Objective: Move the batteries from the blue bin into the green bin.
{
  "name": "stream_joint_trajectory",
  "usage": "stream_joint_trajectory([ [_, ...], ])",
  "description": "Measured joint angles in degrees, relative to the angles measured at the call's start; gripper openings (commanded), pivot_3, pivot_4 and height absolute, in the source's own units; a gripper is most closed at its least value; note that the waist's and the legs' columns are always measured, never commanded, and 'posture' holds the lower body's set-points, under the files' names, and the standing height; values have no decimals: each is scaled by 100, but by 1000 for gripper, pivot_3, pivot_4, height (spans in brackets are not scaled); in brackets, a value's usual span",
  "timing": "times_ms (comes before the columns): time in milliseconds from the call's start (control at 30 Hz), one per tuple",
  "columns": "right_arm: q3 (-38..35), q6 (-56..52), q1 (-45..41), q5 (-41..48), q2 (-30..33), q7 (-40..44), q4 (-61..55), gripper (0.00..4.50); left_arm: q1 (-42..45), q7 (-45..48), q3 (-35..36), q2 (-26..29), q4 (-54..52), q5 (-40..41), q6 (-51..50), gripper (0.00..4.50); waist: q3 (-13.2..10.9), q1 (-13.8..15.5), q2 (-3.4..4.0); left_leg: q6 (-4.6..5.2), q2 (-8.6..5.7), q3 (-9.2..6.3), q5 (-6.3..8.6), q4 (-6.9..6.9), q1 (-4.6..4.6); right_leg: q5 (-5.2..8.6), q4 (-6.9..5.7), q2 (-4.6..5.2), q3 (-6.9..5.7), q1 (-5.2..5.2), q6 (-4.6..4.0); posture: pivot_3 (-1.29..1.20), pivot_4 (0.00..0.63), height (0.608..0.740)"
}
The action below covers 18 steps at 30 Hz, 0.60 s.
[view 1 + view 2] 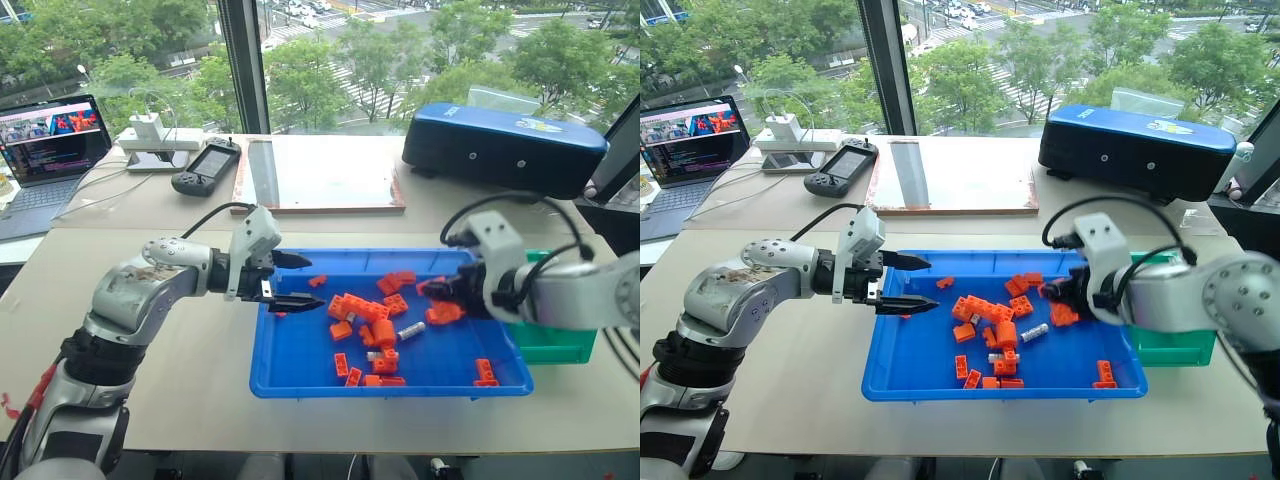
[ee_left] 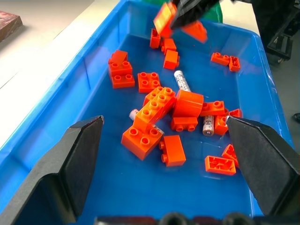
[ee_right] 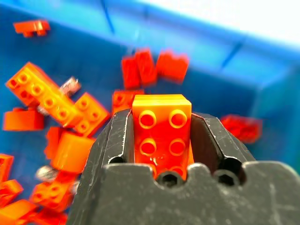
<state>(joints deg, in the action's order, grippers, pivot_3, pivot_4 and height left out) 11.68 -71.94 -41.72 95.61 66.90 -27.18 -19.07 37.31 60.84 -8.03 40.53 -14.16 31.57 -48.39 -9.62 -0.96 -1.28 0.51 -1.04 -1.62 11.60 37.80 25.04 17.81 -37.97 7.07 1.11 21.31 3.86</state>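
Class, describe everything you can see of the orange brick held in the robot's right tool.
The orange brick is a glossy plastic toy block with two rows of round studs on its face. It sits clamped between the two black fingers of the right tool, one finger against each side, lifted above the blue bin and touching nothing else.

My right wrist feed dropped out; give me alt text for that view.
The right gripper is shut on an orange toy brick, studs facing the camera, above the blue bin. Below lie more orange bricks and a silver battery.
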Motion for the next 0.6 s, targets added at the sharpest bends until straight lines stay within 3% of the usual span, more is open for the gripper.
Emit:
stream_joint_trajectory([
  [33, 118, -93, 6, -348, -30, 238, 29, 2470, 0, -5, 0, 0, 0, -2, 1, 4500, 0, 3, 0, 0, 0, 0, 0, 1, 2, 0, -1, 2, 0, 0, 0, 0, 150, 732],
  [67, 186, -134, 35, -609, -99, 423, 109, 2597, 0, -8, 0, 1, 0, -2, 2, 4500, 0, 9, 0, 0, -1, -1, 0, 1, 5, 0, 0, 3, 0, 1, 0, 0, 150, 732],
  [233, 300, -66, 13, -1993, -587, 1416, 354, 4391, 1, -20, 0, 1, -1, -9, 5, 4500, 0, 9, 0, 0, -3, 1, 0, 3, 15, 0, -9, 4, 1, 19, 0, 0, 150, 732],
  [500, 280, 478, -48, -3768, -796, 2752, 26, 4453, 1, -64, 0, -2, -2, -18, 12, 4500, 0, 7, 0, 0, -7, 2, 0, 3, 20, 0, -12, 4, 2, 28, 0, 0, 150, 732],
  [600, 279, 1126, 241, -4358, -513, 3831, -552, 4453, 5, -71, -1, -23, -3, -30, 60, 4500, 0, 12, 0, 0, -8, 2, 0, 4, 25, 0, -12, 4, 1, 33, 1, 0, 150, 732],
])
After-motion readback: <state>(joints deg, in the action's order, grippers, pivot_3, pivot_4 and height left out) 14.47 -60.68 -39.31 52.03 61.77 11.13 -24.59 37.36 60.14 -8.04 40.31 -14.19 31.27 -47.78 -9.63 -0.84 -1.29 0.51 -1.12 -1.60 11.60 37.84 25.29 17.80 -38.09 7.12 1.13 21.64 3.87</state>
